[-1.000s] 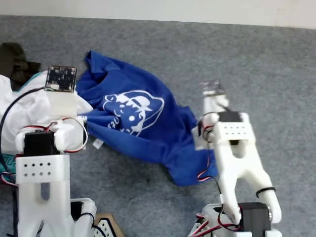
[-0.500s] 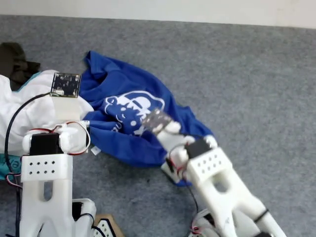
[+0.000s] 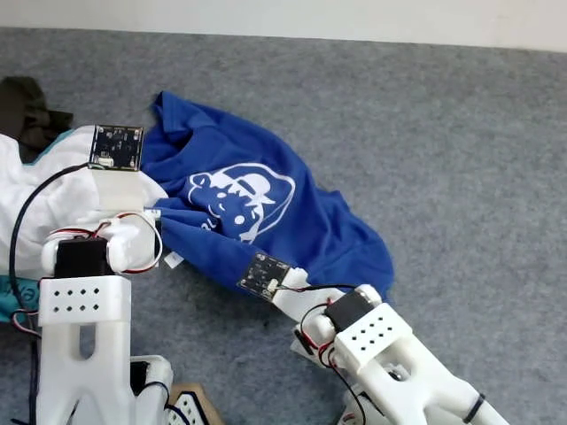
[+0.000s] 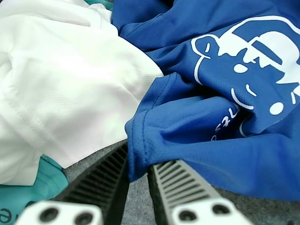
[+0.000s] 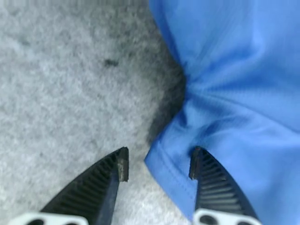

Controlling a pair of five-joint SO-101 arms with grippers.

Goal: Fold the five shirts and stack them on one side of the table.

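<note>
We see the blue shirt [image 3: 301, 235] lying crumpled across the middle of the grey counter [image 3: 461, 159]. Its white cartoon print [image 3: 237, 199] faces up and creases run toward its near edge. One corner points to the back of the counter, and the near right end bulges into a rounded fold. On its left side the shirt touches a heap of white shirt [image 3: 44, 190], which lies over a teal shirt [image 4: 44, 183] near the counter's left edge. A dark garment [image 3: 27, 106] sits behind that heap at the far left.

Our left claw [image 4: 138, 171] is closed narrowly on a folded corner of the blue shirt's hem, just beside the white cloth. Its ribbed fingers [image 4: 180, 180] pinch the stitched edge between them. Our right claw [image 5: 158, 164] stands wide and low at the shirt's near edge. One finger is over grey surface, the other over blue cloth, and the hem's corner lies in the gap between them.

For open room, grey counter stretches from the shirt's right edge to the right side of the high view and back to the pale wall [image 3: 354, 18]. A narrower grey strip runs along the near side between the two arms
</note>
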